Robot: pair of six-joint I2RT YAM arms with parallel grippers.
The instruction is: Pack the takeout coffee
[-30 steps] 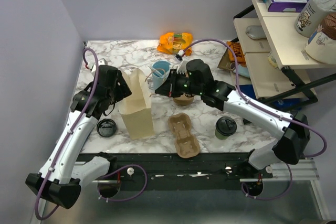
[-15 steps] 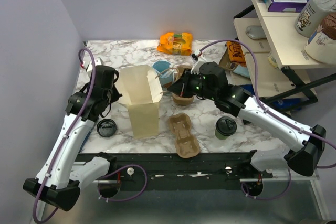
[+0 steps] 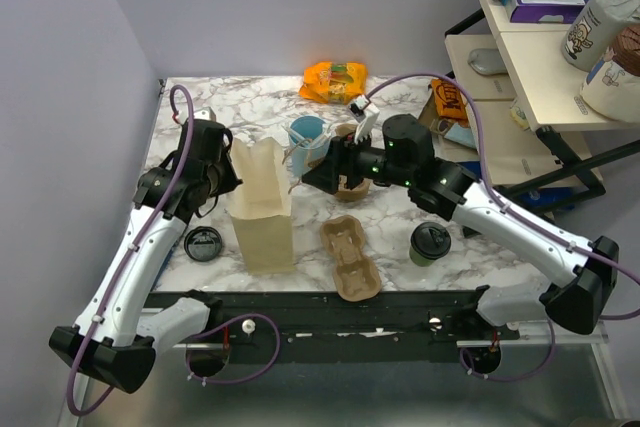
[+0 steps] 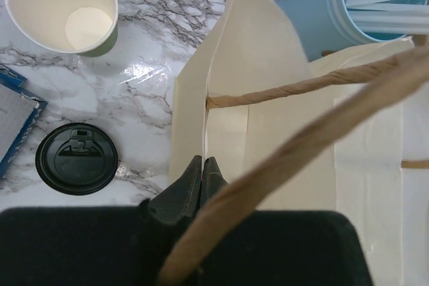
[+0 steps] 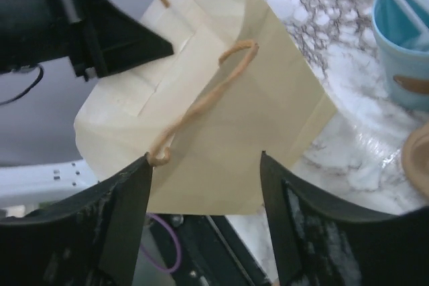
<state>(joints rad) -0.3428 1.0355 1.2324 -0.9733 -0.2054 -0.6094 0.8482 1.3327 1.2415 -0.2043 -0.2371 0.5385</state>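
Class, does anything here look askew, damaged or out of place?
The paper bag stands with its mouth wide open, one wall clamped in the left tool. A black lid lies loose beside it, on no cup.

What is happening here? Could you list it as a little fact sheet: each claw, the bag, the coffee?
Left gripper: shut, pinching one wall of the paper bag
Right gripper: open, facing the bag's handle, holding nothing
Paper bag: upright on the table, mouth looks wide open
Takeout coffee: lidded, right of the cup carrier, not yet in the bag
Nearby: loose black lid, lidless cup, light-blue cup
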